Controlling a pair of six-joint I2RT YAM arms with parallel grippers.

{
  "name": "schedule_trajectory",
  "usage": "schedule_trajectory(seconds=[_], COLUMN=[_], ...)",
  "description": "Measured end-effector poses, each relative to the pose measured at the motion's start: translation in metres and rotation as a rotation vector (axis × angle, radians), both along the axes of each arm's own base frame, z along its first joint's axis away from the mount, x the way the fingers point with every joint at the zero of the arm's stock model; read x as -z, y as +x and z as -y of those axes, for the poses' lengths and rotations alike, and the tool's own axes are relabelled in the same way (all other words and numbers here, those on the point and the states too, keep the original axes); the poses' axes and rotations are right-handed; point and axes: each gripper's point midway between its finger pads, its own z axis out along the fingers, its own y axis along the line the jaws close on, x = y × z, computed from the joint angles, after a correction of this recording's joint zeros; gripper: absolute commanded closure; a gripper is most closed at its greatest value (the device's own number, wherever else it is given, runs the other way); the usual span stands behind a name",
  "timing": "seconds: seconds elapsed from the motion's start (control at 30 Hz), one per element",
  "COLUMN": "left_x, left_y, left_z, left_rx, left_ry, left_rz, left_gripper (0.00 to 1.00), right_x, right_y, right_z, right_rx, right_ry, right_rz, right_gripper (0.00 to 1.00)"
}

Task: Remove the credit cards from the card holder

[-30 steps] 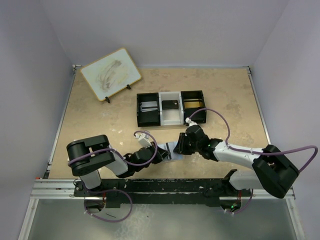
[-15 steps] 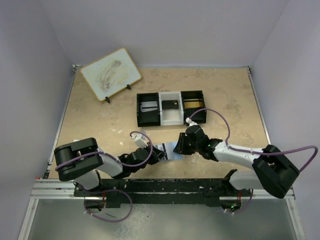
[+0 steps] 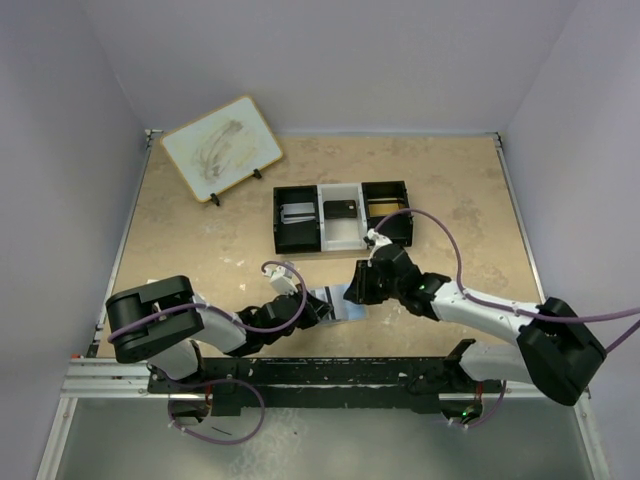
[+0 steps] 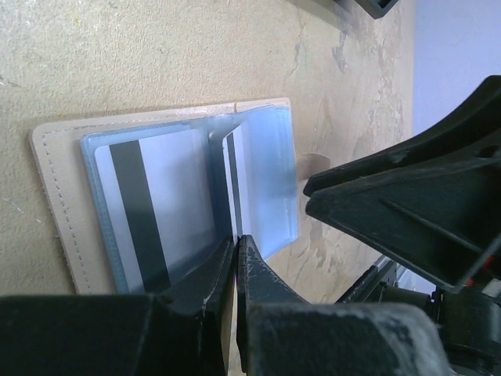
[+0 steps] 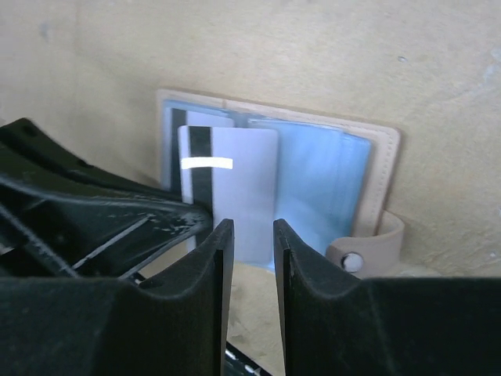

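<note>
left jaws pinch silvery card [image 5: 232, 192]; right jaws parted

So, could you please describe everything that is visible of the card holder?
The card holder lies open and flat on the beige table. Its cover looks like stitched tan leather; a tan strap with a snap sticks out at one side. Inside are pale-blue clear plastic sleeves; one holds a silvery card with a dark stripe. The left pincer is shut on a silvery card near the fold; the right pincer hovers open close to it.
</note>
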Motion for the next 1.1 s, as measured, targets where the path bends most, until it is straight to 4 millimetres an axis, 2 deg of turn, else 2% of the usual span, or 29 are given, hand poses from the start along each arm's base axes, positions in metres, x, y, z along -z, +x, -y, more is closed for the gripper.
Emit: schedule_trajectory(seconds=[0.1, 0.17, 0.33, 0.47, 0.7, 0.83, 1.03, 1.1], left_x=[0.001, 0.001, 0.003, 0.007, 0.005, 0.006, 0.008, 0.006], left_y=[0.000, 0.000, 0.000, -0.001, 0.001, 0.002, 0.002, 0.002], left_z=[0.000, 0.000, -0.001, -0.003, 0.003, 0.011, 0.013, 0.014], left_rx=[0.000, 0.001, 0.003, 0.007, 0.016, 0.028, 0.035, 0.034], left_ry=[0.005, 0.008, 0.021, 0.040, 0.042, 0.041, 0.042, 0.036], left_rz=[-0.002, -0.002, -0.002, -0.005, 0.002, -0.002, 0.000, 0.003], left_gripper=[1.00, 0.99, 0.89, 0.81, 0.79, 0.83, 0.98, 1.00], right_x=[-0.009, -0.005, 0.025, 0.025, 0.025, 0.025, 0.025, 0.025], right_y=[-0.001, -0.001, -0.007, -0.003, -0.003, -0.003, -0.003, -0.002], right_z=[-0.008, -0.011, -0.011, -0.017, -0.017, -0.017, -0.017, -0.016], right_rx=[-0.040, -0.053, -0.060, -0.062, -0.046, -0.042, -0.037, -0.031], right_ry=[0.044, 0.046, -0.004, 0.018, 0.036, 0.041, 0.043, 0.041], right_rz=[0.019, 0.010, -0.076, -0.070, -0.068, -0.068, -0.066, -0.062], right_gripper=[0.72, 0.73, 0.76, 0.76, 0.76, 0.76, 0.76, 0.75])
